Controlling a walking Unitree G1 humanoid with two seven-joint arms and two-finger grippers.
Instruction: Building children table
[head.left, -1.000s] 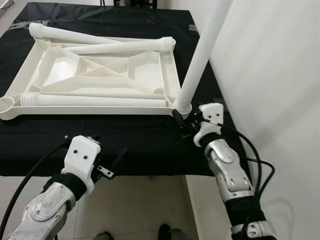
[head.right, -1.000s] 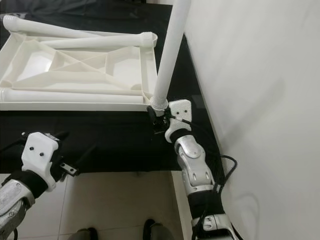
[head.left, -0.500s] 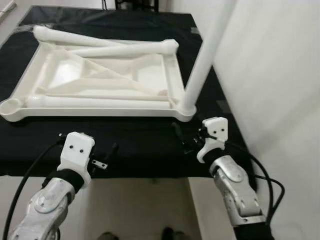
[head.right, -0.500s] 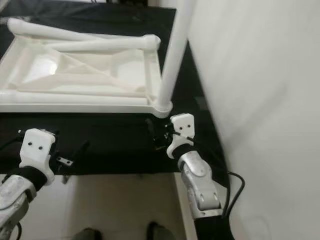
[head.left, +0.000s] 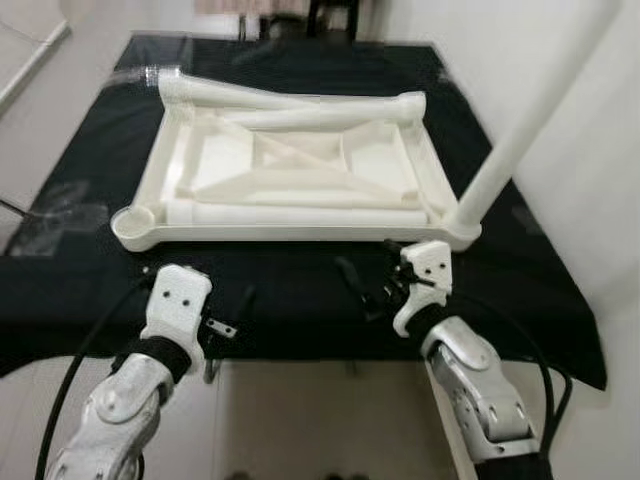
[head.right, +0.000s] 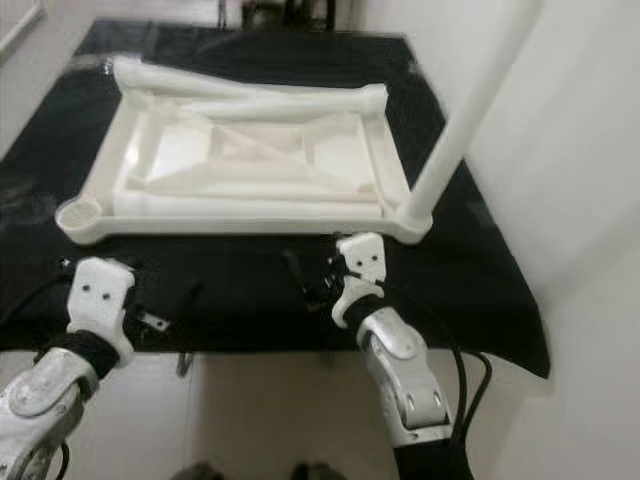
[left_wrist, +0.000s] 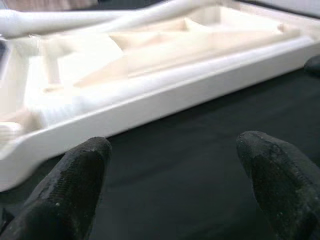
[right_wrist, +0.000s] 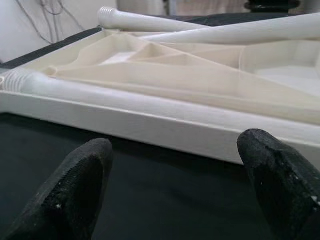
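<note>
The white children's tabletop (head.left: 300, 235) lies upside down on a black-covered table (head.left: 90, 270). One white leg (head.left: 520, 140) stands upright in its near right corner socket. Three loose legs lie in the frame: two at the back (head.left: 250, 97), one along the front (head.left: 300, 213). The near left socket (head.left: 135, 218) holds nothing. My right gripper (head.left: 362, 288) is open, a little in front of the near right corner, touching nothing. My left gripper (head.left: 235, 318) is open over the table's front edge. Both wrist views look between spread fingers (left_wrist: 75, 185) (right_wrist: 75, 185) at the tabletop's front rim (right_wrist: 150, 120).
A white wall (head.left: 600, 120) stands close on the right, beside the upright leg. The black cloth hangs over the table's front edge (head.left: 300, 345). Dark chair legs (head.left: 330, 15) stand behind the table. Pale tiled floor lies below and to the left.
My right gripper has left the base of the upright leg and drawn back toward me. The camera has pulled back, so more of the table shows. The leg stays standing.
</note>
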